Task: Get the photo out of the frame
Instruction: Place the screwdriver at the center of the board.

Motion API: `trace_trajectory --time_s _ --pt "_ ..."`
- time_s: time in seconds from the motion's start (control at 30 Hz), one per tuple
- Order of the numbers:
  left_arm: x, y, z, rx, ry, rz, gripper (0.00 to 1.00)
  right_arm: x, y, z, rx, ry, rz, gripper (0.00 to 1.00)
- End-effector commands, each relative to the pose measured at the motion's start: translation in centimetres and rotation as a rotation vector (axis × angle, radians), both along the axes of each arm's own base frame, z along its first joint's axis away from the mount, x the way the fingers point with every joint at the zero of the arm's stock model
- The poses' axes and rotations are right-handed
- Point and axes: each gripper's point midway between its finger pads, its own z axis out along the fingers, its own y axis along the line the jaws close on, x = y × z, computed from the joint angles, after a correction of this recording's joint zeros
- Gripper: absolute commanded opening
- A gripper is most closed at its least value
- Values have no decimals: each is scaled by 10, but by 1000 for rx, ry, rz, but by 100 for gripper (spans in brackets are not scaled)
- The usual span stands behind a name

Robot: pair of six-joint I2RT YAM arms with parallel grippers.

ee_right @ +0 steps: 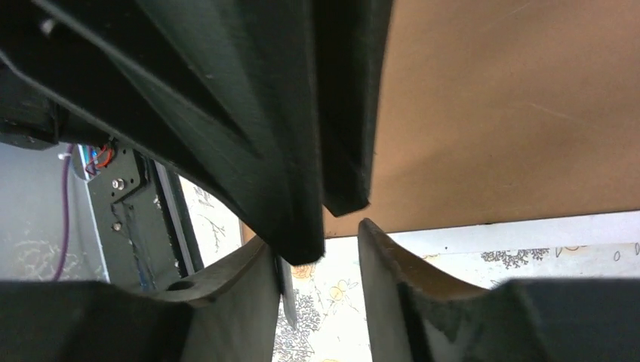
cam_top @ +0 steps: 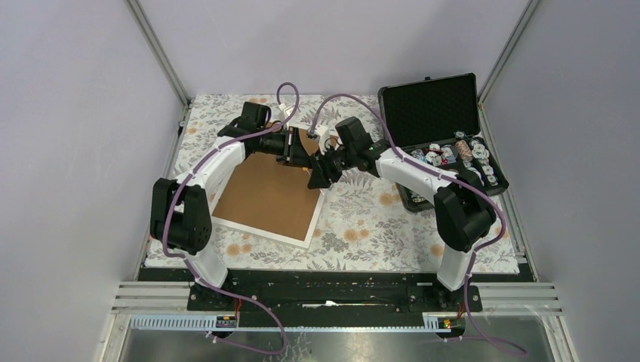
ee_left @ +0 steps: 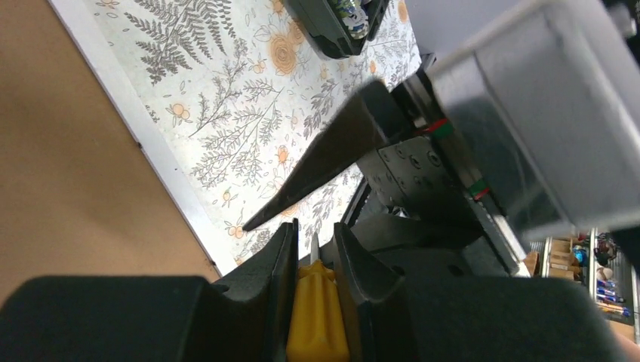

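Here, on your left, one frame (cam_top: 268, 197) lies back-up on the table (cam_top: 362, 226), with its brown board showing and the photo hidden. Over its right edge your two grippers meet. The left gripper (ee_left: 315, 230) pinches one yellow tool (ee_left: 317, 320), and the right gripper (ee_right: 321, 264) stands partly parted. One black case (cam_top: 429, 111) sits farthest right.

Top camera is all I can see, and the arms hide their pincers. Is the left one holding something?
Observer: Yes. The left pincer is shut on a small tool with a yellow handle, and a thin pale tip pokes out past the fingers.
Operator: What about the right pincer?
Observer: The right pincer has its jaws apart. It sits close to the white edge of the large brown-backed picture frame, right next to the left pincer.
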Motion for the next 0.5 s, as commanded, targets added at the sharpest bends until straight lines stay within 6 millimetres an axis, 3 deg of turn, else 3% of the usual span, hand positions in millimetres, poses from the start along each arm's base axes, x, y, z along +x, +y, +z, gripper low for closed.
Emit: trace_trajectory --time_s 0.0,0.13,0.17,0.33,0.47 --pt "6 -7 29 -54 -76 -4 0 6 10 22 14 -85 18 39" --pt "12 -6 29 -39 -92 16 9 5 3 21 -8 -104 7 4" --pt "14 -5 31 -40 -103 20 14 6 0 20 -15 -106 -6 0" --pt "27 1 43 -25 -201 57 50 10 -24 16 -36 -50 -80 0" --pt "43 18 49 29 -294 119 95 10 -62 5 -91 -29 -148 0"
